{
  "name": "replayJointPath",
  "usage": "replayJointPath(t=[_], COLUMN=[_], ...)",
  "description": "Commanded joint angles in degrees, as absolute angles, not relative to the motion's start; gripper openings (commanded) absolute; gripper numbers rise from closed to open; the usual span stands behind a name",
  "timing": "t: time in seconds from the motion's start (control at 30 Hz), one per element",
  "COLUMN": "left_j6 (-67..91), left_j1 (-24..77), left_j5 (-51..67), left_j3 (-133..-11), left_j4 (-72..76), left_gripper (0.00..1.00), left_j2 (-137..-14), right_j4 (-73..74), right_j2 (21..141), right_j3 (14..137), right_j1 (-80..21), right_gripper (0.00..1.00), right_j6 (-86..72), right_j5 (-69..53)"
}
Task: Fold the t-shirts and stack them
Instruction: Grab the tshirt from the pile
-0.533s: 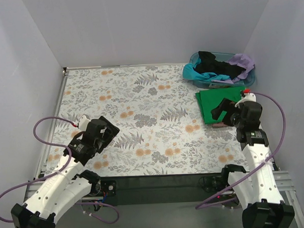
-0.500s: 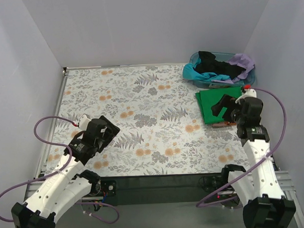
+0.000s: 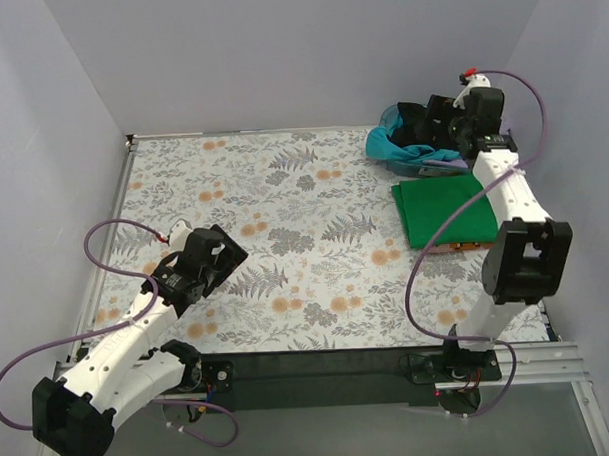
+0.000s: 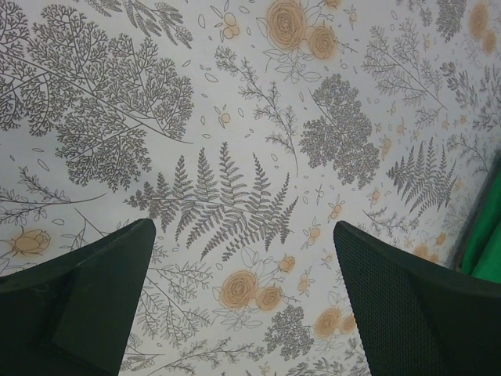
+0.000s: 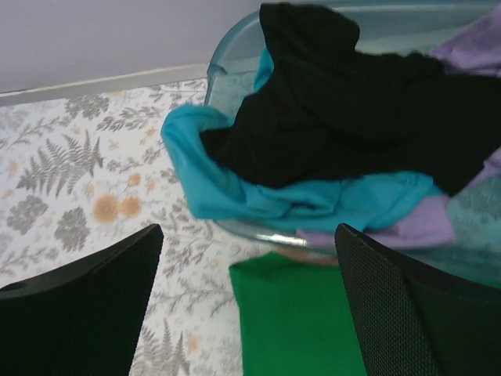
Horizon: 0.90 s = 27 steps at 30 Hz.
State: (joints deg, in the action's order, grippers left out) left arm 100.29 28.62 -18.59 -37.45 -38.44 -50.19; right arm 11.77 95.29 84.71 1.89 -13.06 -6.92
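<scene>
A bright green t-shirt (image 3: 444, 208) lies folded flat on the table at the right; it also shows in the right wrist view (image 5: 297, 321). A black t-shirt (image 5: 344, 102), a teal one (image 5: 313, 200) and a lilac one (image 5: 415, 229) lie crumpled in the translucent blue tub (image 5: 227, 47). The teal shirt hangs over the tub's near rim. My right gripper (image 3: 431, 119) is open and empty, held above the tub's near edge (image 5: 249, 235). My left gripper (image 3: 220, 253) is open and empty above the floral table (image 4: 243, 227).
The tub (image 3: 389, 115) stands in the back right corner against the walls. A thin brown strip (image 3: 465, 245) shows under the green shirt's near edge. The floral tablecloth (image 3: 283, 189) covers the table. A green edge shows at the right of the left wrist view (image 4: 489, 251).
My right arm has risen off the green shirt and reached back over the tub. My left arm has shifted slightly forward.
</scene>
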Motion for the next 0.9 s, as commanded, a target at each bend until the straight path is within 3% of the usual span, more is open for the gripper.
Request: replayJointPath(t=[0.0, 0.17, 0.3, 0.47, 0.53, 0.63, 0.67, 0.87], left_j6=[98.5, 99.1, 99.1, 99.7, 99.8, 99.9, 99.9, 100.0], left_j1=[28.7, 28.6, 28.6, 28.6, 28.5, 28.5, 28.6, 28.6], left_j5=[-18.7, -20.8, -21.0, -22.7, -22.9, -22.8, -22.8, -21.6], left_j3=[-38.8, -39.5, -39.5, -39.7, -39.6, -39.7, -39.8, -38.5], left_j4=[-35.9, -37.5, -36.9, -37.6, -37.7, -38.0, -38.1, -37.4], left_gripper=[0.98, 0.98, 0.98, 0.98, 0.98, 0.98, 0.98, 0.98], left_j2=[-50.0, -50.9, -51.1, -51.0, -50.7, -50.6, -50.5, -48.3], right_j4=[11.1, 17.0, 17.2, 17.8, 17.8, 17.7, 17.2, 12.8], right_j2=[103.1, 117.6, 124.9, 129.7, 130.6, 130.7, 129.5, 117.5], right_j3=[97.1, 112.2, 119.3, 121.6, 122.3, 124.2, 124.7, 125.2], right_j1=[0.1, -2.4, -2.9, -3.0, -3.0, -3.0, -3.0, -3.2], right_gripper=[0.96, 0.96, 0.93, 0.77, 0.59, 0.12, 0.07, 0.03], right_j6=[-2.7, 9.4, 10.2, 9.2, 9.5, 8.5, 7.7, 5.3], right_j5=[-4.6, -3.1, -0.3, 4.3, 7.5, 10.7, 10.9, 11.0])
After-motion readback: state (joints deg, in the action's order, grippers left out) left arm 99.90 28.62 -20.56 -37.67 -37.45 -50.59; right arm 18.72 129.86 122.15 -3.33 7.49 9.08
